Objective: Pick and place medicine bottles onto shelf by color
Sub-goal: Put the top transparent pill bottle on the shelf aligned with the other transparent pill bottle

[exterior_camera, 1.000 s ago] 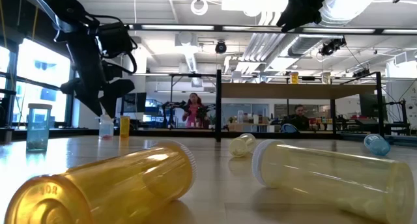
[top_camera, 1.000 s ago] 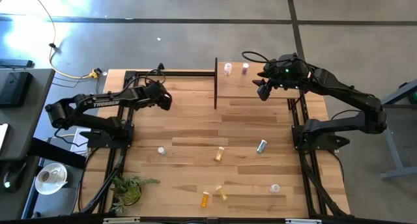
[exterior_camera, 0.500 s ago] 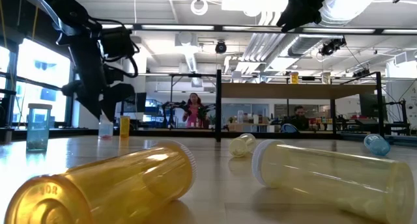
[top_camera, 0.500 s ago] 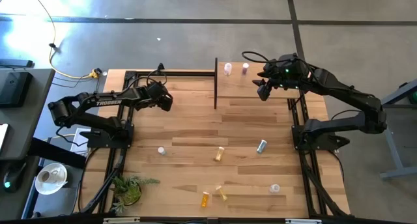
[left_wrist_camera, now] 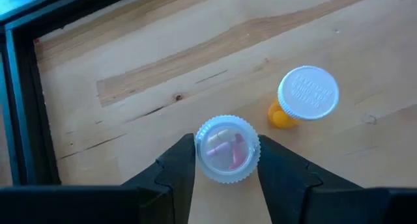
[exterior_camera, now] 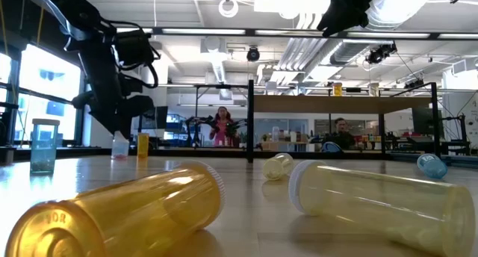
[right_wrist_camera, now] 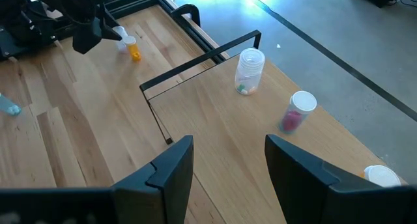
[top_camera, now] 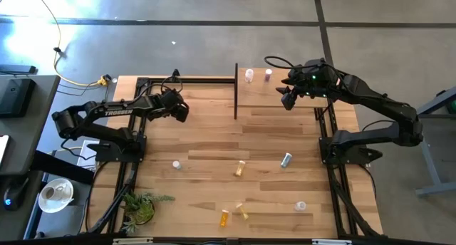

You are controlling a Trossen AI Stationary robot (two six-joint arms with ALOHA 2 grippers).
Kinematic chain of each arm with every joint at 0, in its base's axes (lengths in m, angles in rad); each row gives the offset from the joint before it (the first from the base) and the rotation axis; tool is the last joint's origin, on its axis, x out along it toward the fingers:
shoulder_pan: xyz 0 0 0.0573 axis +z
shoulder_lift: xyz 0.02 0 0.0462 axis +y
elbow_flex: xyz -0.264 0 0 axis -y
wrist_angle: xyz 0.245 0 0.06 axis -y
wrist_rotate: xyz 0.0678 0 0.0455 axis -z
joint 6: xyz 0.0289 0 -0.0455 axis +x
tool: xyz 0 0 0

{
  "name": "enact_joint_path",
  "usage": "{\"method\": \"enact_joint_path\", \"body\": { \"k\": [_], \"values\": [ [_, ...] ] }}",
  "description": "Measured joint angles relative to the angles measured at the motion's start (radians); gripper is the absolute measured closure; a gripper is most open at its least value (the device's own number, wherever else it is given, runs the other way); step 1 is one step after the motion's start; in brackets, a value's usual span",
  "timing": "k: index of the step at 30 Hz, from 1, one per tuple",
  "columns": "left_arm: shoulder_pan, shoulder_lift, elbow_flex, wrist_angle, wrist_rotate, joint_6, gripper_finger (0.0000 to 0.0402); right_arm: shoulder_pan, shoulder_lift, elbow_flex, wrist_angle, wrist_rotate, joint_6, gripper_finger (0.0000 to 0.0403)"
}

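My left gripper [left_wrist_camera: 227,168] hangs over the table's far left, fingers pointing down on either side of a clear bottle [left_wrist_camera: 227,149] with pink pills and a white cap. That bottle stands upright on its base [exterior_camera: 119,148] beside an upright orange bottle [left_wrist_camera: 305,97]. My right gripper [right_wrist_camera: 228,172] is open and empty above the light-wood shelf [top_camera: 274,95]. On the shelf stand a clear bottle [right_wrist_camera: 249,71] and a pink bottle [right_wrist_camera: 296,113]. Several more bottles lie or stand on the tabletop, such as a yellow one [top_camera: 240,168] and a grey one [top_camera: 286,159]. My left gripper's fingers [left_wrist_camera: 273,162] come from above and stand at two opposite sides of the clear bottle's white cap [left_wrist_camera: 202,152]. I cannot tell whether they touch it. The bottle stands upright on the table.
The shelf's black post and rail [top_camera: 236,92] stand between the two arms. A green plant [top_camera: 139,206] sits at the near left corner. A teal bottle [exterior_camera: 43,145] stands at the low view's left. People sit in the room behind the table [exterior_camera: 222,126].
My left gripper has closed a little, over the clear bottle. The right arm has kept still.
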Motion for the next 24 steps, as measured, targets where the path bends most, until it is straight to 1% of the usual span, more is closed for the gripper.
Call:
{"method": "enact_joint_path", "body": {
  "k": [4,10,18,22,24],
  "values": [
    [0.000,-0.036,0.029,-0.026,-0.022,0.009,0.0269,0.000,0.000,0.000,0.000,0.000,0.000,0.0222],
    [0.000,-0.091,0.125,-0.043,-0.083,0.055,0.0269,0.000,0.000,0.000,0.000,0.000,0.000,0.0222],
    [-0.002,-0.105,0.296,-0.021,-0.084,0.152,0.0268,0.000,0.000,0.000,0.000,0.000,0.000,0.0222],
    [-0.019,-0.093,0.379,-0.005,-0.033,0.217,0.0268,0.000,0.000,0.000,0.000,0.000,0.000,0.0222],
    [-0.031,-0.088,0.417,-0.004,-0.029,0.242,0.0268,0.000,0.000,0.000,0.000,0.000,0.000,0.0222]
  ]
}}
